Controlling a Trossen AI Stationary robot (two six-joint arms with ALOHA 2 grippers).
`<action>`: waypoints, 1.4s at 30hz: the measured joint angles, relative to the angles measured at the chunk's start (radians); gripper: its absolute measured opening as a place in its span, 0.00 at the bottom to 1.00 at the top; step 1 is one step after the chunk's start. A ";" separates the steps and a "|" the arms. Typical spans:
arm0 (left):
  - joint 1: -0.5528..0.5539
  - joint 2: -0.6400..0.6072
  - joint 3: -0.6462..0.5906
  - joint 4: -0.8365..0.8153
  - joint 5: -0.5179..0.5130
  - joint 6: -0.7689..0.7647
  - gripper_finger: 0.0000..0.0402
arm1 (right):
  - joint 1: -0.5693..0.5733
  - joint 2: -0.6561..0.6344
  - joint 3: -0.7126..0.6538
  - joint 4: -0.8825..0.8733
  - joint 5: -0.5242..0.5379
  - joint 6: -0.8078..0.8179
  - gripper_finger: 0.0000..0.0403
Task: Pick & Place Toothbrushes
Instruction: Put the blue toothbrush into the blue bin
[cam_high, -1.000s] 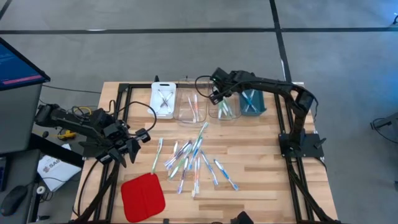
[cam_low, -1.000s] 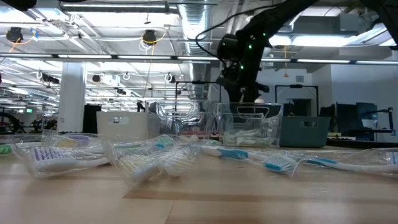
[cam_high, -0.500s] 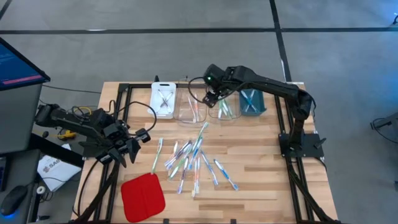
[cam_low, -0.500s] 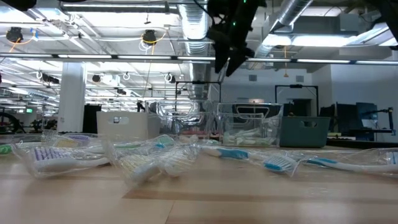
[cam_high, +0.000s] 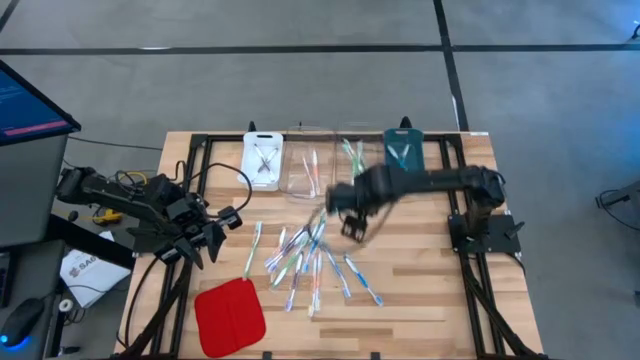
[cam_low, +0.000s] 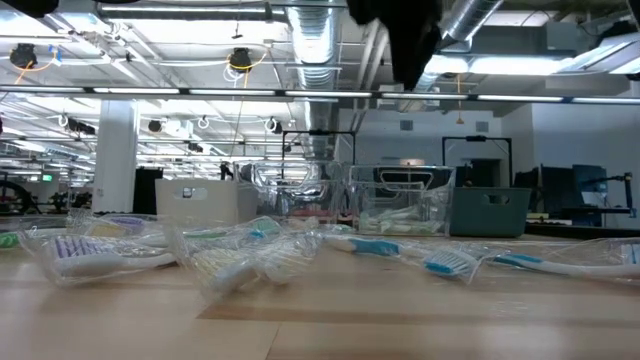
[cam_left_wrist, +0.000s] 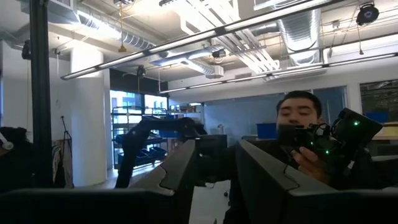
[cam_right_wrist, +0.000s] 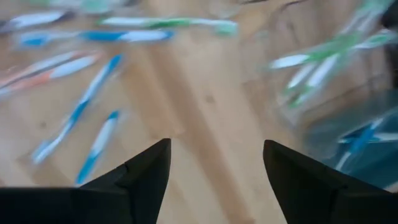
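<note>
The toothbrushes (cam_high: 305, 255) lie loose in a scattered pile at the middle of the wooden desk (cam_high: 420, 270) in the high view. Most have their long axes running from the lower part of the frame toward the upper part, leaning a little to the right at the top; a few at the lower right of the pile slant the other way, and one pale brush (cam_high: 253, 250) lies apart at the pile's left, nearly upright in the frame. In the low view they show as wrapped brushes lying flat across the middle of the frame, long axes mostly sideways.

Along the desk's upper edge stands a row of trays: a white tray (cam_high: 263, 158), a clear tray (cam_high: 307, 172) holding a few brushes, another clear tray (cam_high: 357, 155) with green-accented brushes, and a dark teal tray (cam_high: 403, 156) with blue ones.

The right gripper (cam_high: 352, 212) hangs blurred above the upper right edge of the pile, between it and the trays; its fingers (cam_right_wrist: 140, 174) stand wide apart with nothing between them.

The left gripper (cam_high: 212, 238) waits at the left of the desk, well apart from the pile, its fingers (cam_left_wrist: 180, 168) partly apart and holding nothing. A red square pad (cam_high: 229, 315) lies at the lower left. A person (cam_left_wrist: 305, 143) shows beyond the desk in the left wrist view.
</note>
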 joint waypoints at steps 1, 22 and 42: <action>0.000 0.000 0.000 0.000 0.000 0.000 0.27 | 0.034 0.000 0.000 -0.004 0.018 0.032 0.62; 0.000 0.000 0.000 0.008 -0.014 -0.005 0.27 | 0.527 -0.002 -0.008 0.041 0.543 0.567 0.62; 0.000 0.000 0.000 0.007 -0.013 -0.007 0.27 | 0.574 0.001 -0.046 0.231 0.491 0.443 0.62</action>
